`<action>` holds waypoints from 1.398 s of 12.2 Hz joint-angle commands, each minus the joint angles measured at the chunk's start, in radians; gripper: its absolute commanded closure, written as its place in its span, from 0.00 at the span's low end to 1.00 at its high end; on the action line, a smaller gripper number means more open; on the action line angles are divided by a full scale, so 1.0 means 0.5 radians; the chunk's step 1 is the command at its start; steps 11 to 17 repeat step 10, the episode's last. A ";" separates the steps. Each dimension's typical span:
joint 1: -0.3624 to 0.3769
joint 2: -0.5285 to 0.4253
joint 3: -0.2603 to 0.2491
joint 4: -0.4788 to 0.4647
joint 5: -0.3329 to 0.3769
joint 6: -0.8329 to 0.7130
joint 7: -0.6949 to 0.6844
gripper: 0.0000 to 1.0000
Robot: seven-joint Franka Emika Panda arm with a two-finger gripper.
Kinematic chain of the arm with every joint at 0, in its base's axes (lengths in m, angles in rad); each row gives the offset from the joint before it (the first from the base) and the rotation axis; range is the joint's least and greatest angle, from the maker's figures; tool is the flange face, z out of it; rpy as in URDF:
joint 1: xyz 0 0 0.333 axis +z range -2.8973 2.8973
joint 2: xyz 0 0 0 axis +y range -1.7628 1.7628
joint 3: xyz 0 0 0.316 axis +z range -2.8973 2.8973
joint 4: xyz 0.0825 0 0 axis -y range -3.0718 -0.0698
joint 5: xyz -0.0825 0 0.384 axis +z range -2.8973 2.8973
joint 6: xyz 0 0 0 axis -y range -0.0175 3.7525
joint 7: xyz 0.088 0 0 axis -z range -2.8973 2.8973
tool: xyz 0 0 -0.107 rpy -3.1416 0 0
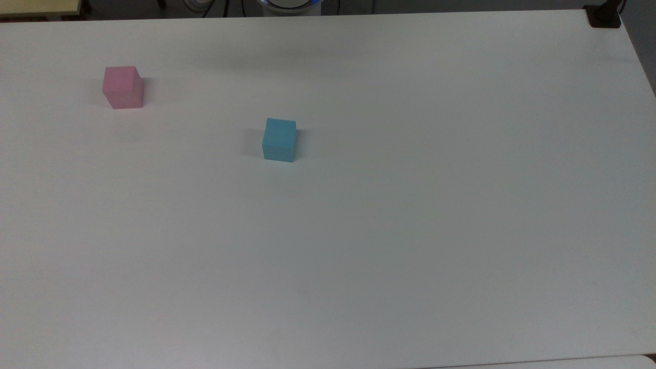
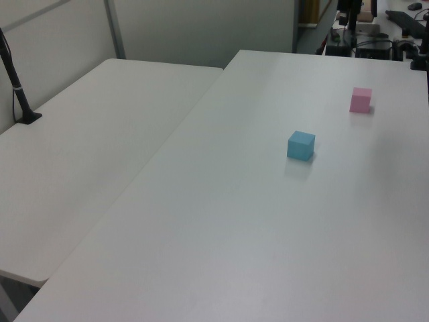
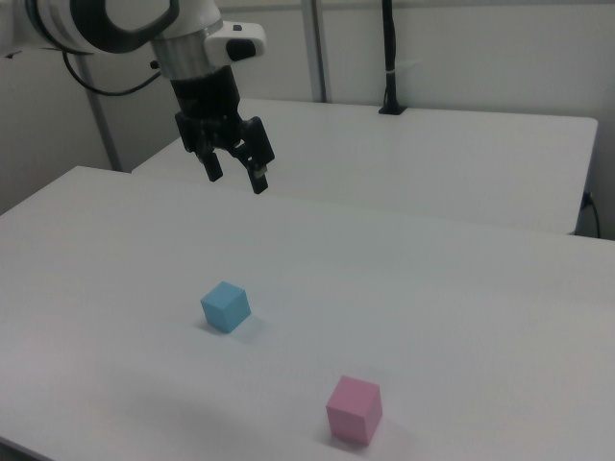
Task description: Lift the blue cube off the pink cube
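Cyan and matte, the small blue cube [image 1: 279, 139] sits flat on the plain white table [image 1: 410, 205], off on its own. The small pale pink matte cube [image 1: 123, 87] is well apart from it, up toward the top view's left, also resting directly on the tabletop, so nothing is stacked. Neither cube has any writing or label I can make out. In the right view the black two-finger gripper [image 3: 235, 173] on the white arm hangs in the air above and behind the blue cube, fingers spread apart, gripping nothing.
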 commanded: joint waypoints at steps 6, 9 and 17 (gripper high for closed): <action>0.130 0.099 -0.060 0.082 -0.023 0.048 0.053 0.00; 0.127 0.096 -0.063 0.082 -0.017 0.045 0.050 0.00; 0.127 0.096 -0.063 0.082 -0.020 0.045 0.047 0.00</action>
